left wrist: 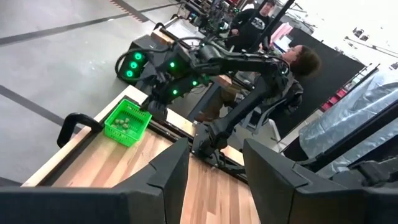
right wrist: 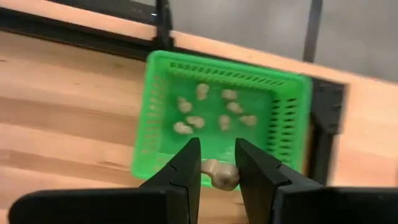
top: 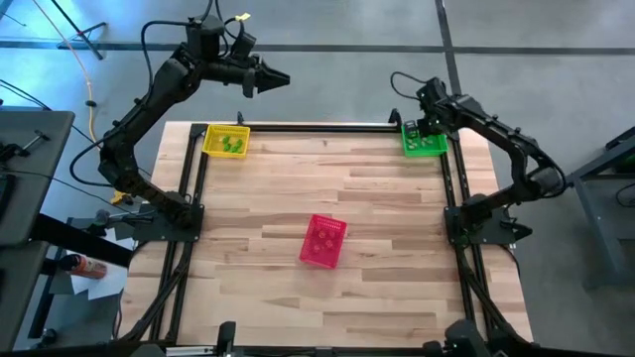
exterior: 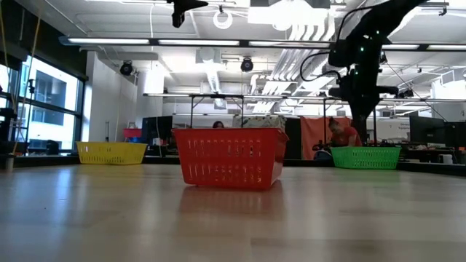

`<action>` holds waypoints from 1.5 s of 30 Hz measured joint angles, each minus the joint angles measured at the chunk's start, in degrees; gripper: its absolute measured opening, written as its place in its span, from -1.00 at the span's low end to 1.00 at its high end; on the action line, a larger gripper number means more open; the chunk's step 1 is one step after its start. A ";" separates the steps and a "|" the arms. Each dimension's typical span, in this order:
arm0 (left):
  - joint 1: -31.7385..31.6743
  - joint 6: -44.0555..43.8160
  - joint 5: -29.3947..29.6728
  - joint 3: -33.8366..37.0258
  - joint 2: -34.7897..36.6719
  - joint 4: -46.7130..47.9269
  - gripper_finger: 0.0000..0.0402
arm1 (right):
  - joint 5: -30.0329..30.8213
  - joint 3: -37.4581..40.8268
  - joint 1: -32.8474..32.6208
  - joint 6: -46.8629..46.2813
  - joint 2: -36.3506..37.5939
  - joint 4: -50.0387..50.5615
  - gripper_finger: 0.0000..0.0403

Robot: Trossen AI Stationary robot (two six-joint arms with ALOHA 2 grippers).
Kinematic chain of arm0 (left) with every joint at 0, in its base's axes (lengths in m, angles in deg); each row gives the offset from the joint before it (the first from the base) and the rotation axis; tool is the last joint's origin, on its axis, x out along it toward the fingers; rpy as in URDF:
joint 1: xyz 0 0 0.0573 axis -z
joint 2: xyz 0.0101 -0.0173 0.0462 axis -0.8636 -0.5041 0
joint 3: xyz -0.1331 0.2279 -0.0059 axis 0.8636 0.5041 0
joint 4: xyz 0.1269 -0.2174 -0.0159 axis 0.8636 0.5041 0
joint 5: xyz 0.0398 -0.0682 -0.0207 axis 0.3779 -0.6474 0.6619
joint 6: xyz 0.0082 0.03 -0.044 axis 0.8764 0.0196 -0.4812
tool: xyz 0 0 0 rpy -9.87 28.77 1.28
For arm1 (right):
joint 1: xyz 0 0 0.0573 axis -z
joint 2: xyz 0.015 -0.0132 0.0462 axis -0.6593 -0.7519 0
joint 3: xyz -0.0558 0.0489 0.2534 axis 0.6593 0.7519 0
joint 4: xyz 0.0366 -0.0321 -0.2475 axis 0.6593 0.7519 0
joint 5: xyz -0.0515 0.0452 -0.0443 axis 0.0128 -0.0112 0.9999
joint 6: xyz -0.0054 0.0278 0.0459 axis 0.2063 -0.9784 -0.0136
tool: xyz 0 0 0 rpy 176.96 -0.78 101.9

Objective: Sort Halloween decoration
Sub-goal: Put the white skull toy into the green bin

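Right tool [right wrist: 217,167]: gripping a pale trinket [right wrist: 222,173] above the green basket [right wrist: 283,118].
Left tool [left wrist: 214,180]: open, raised beyond the tabletop [top: 377,198].
Tabletop: pale wood planks.
Room: open workshop, a seated person [left wrist: 298,62] behind.

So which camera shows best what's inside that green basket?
The right wrist view: it looks straight down into the green basket at its pale trinkets. The high view shows the basket tiny, the low view only its side, and the left wrist view has it distant.
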 joint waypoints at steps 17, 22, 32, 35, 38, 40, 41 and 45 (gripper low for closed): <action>2.50 -1.04 -0.02 0.02 -0.04 -0.10 -0.29 | 1.24 5.36 -0.17 -9.49 -8.17 -7.53 -0.61; 2.80 -2.16 -0.11 0.02 -0.04 -0.21 -0.29 | 0.70 5.36 0.62 -10.51 -12.31 -7.60 -0.61; 2.79 -2.32 -0.07 0.02 -0.04 -0.22 -0.29 | -0.67 5.36 1.71 -10.74 -12.93 -9.90 -0.54; 2.77 -2.32 -0.04 0.02 -0.03 -0.23 -0.29 | -0.65 5.36 1.69 -10.28 -12.93 -10.08 -0.38; 2.77 -2.29 -0.04 0.02 -0.04 -0.23 -0.29 | -0.68 5.34 1.68 -10.00 -12.93 -10.10 -0.20; 2.77 -2.29 -0.02 0.02 -0.04 -0.23 -0.29 | -0.67 5.34 1.69 -9.91 -12.93 -10.11 -0.10; 2.77 -2.29 -0.02 0.02 -0.02 -0.24 -0.29 | -0.65 5.34 1.69 -9.91 -12.93 -10.18 -0.06; 2.76 -2.13 0.00 0.02 -0.04 -0.23 -0.29 | -1.56 5.35 1.69 -9.91 -11.20 -11.42 0.04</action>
